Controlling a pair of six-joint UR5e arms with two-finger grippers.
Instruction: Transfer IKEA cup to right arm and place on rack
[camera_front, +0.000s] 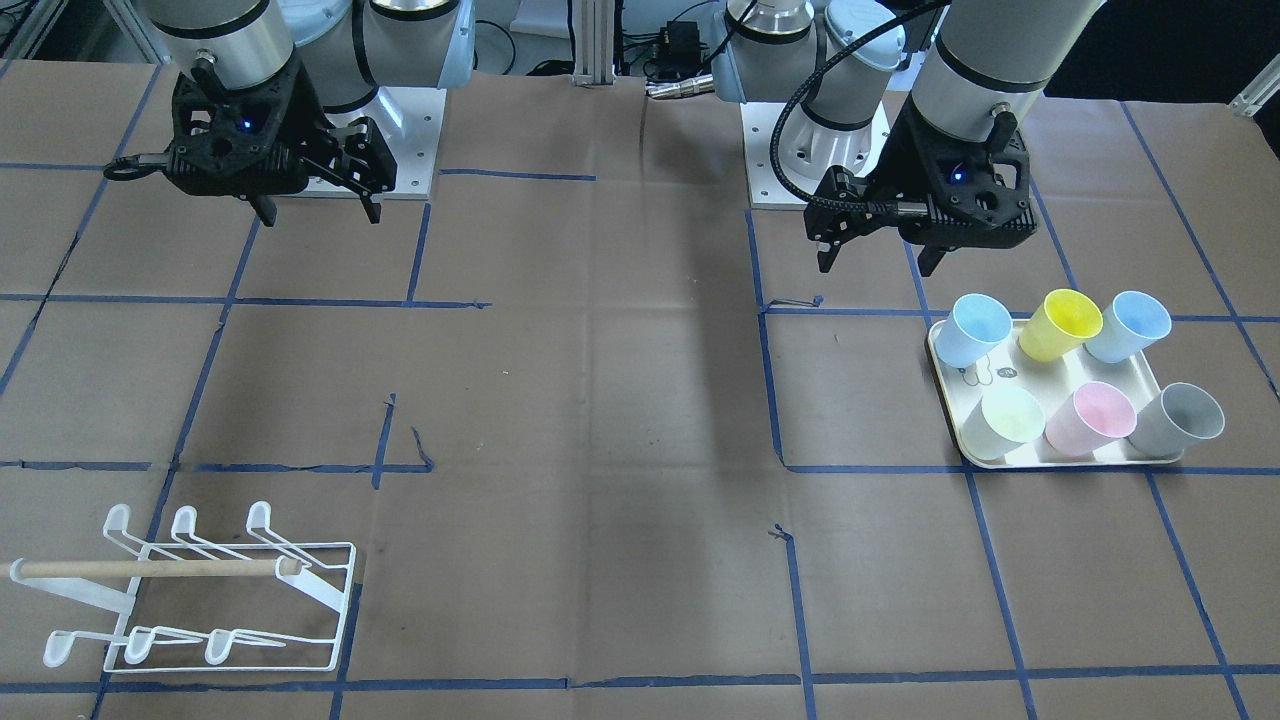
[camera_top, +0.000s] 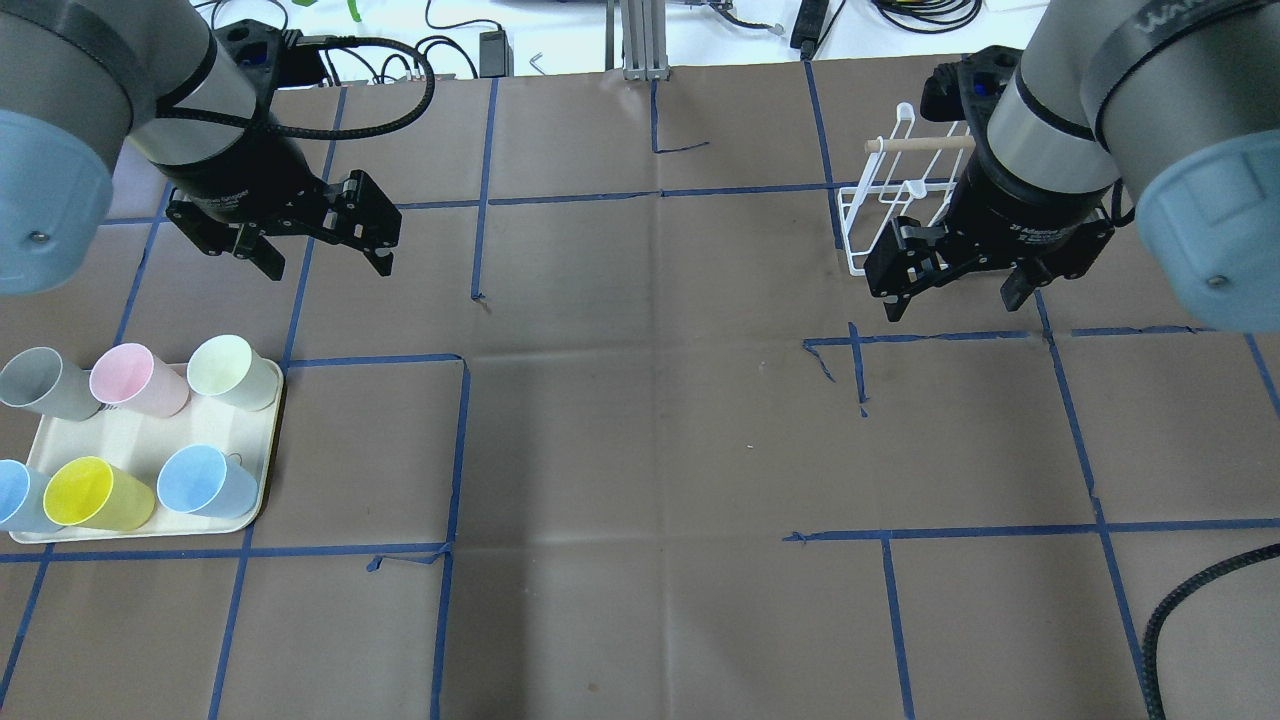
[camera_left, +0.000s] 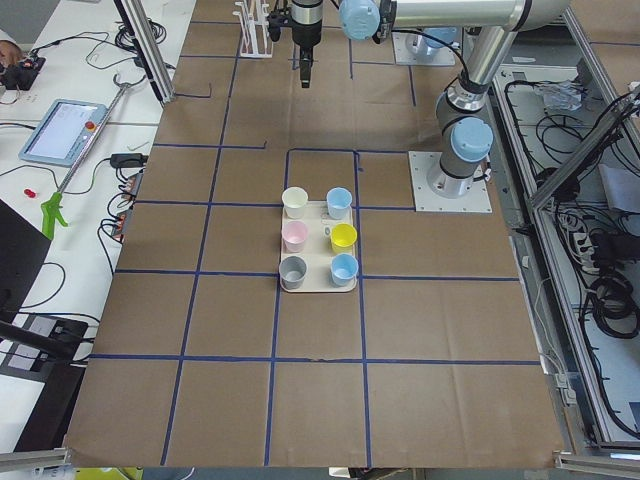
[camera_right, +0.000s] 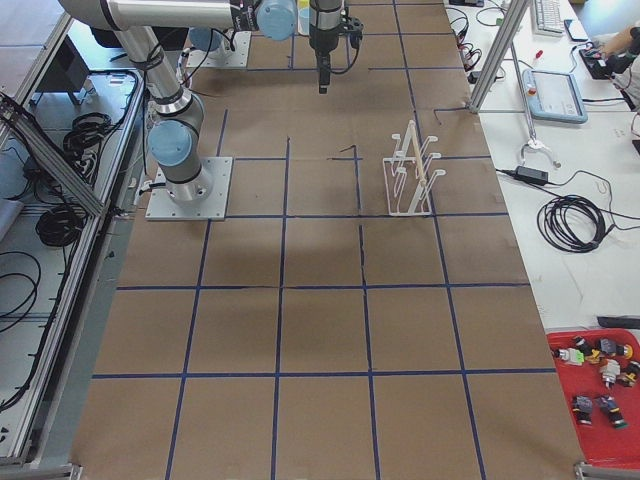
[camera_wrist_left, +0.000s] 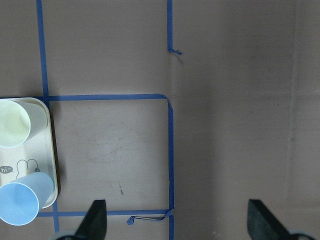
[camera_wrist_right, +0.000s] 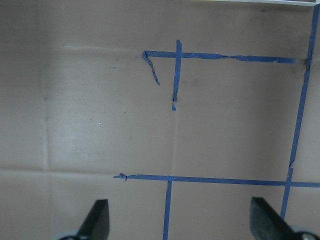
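Observation:
Several IKEA cups stand on a cream tray (camera_front: 1140, 372) (camera_top: 140, 430): a light blue one (camera_front: 975, 330), a yellow one (camera_front: 1060, 325), a pink one (camera_front: 1090, 418), a grey one (camera_front: 1180, 420) and others. My left gripper (camera_front: 875, 262) (camera_top: 330, 265) is open and empty, hovering beside the tray on the side toward the table's middle. The left wrist view shows a pale green cup (camera_wrist_left: 12, 122) and a blue cup (camera_wrist_left: 20, 202) at its left edge. My right gripper (camera_front: 322, 215) (camera_top: 950, 305) is open and empty. The white wire rack (camera_front: 200, 590) (camera_top: 900, 200) with its wooden dowel stands empty beyond the right gripper.
The table is covered in brown paper with a grid of blue tape lines (camera_top: 460, 450). The right wrist view shows only paper and tape below its fingertips (camera_wrist_right: 97, 220). The arm bases (camera_front: 400, 130) stand at the robot's edge of the table.

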